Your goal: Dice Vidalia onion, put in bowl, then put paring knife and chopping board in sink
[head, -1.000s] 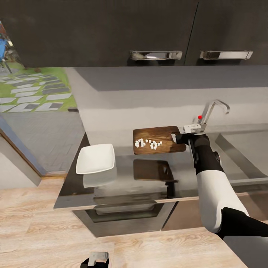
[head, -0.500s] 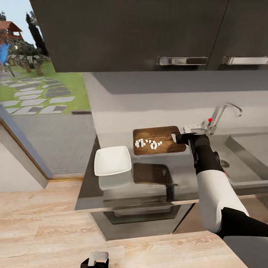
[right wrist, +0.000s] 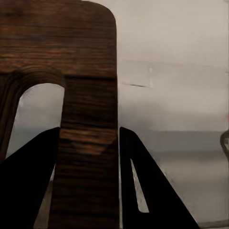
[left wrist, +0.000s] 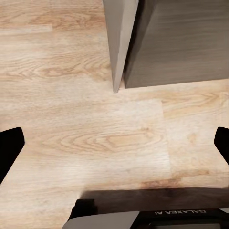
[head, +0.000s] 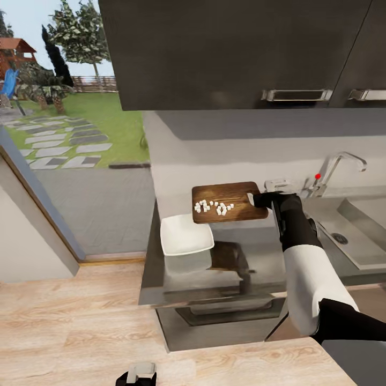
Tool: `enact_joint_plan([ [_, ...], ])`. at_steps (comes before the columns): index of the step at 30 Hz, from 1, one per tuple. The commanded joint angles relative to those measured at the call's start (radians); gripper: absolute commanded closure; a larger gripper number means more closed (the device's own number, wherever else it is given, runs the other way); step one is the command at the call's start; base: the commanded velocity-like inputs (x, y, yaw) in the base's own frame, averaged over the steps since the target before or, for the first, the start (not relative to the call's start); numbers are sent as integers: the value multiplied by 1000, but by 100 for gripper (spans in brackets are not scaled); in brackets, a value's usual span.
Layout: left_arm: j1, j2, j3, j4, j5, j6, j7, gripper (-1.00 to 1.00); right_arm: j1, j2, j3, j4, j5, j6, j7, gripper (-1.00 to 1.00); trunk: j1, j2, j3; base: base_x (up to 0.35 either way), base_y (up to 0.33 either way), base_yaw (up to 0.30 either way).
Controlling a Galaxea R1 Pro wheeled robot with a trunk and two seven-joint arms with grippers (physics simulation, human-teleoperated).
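Note:
My right gripper is shut on the slot-handle end of the brown chopping board and holds it level above the grey countertop. Several whitish diced onion bits lie on the board. In the right wrist view, the dark fingers clamp the board's handle strip. The white bowl rests on the countertop, just under the board's near left corner. The sink and its tap with a red knob are to the right. My left gripper hangs open over the wooden floor. The paring knife is out of view.
Dark upper cabinets with metal bar handles hang above the counter. A dark drawer front sits below the counter's edge. At the left, a glass opening shows a garden. Light wooden floor lies in front.
The whole view has shifted: counter, bowl and sink slid right in the picture. The held board kept its place in view and now sits over the bowl's corner instead of apart from it.

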Motion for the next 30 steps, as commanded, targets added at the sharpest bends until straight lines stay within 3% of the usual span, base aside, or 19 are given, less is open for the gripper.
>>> enact_joint_plan([
  [1, -2, 0, -3, 4, -1, -7, 5, -100, -1, 1, -4, -1, 7, 3, 9, 100, 0, -2, 0, 0, 286, 0],
  [8, -2, 0, -3, 4, -1, -7, 5, -100, -1, 4, -1, -1, 12, 2, 6, 100, 0, -2, 8, 0, 87, 0],
  [13, -2, 0, -3, 3, -1, -7, 5, -100, -1, 10, 49, -1, 113, 2, 3, 100, 0, -2, 8, 0, 3, 0],
  [15, -2, 0, -3, 3, -1, -7, 5, -100, -1, 10, 54, -1, 126, 2, 3, 100, 0, -2, 8, 0, 0, 0],
  [22, -2, -1, -4, 3, -1, -7, 5, -100, -1, 15, 60, 0, 137, 6, 2, 100, 0, -2, 8, 0, 0, 0],
  [30, -2, 0, -4, 3, -1, -7, 5, -100, -1, 17, 115, -6, 139, 12, 3, 100, 0, -2, 8, 0, 0, 0],
])
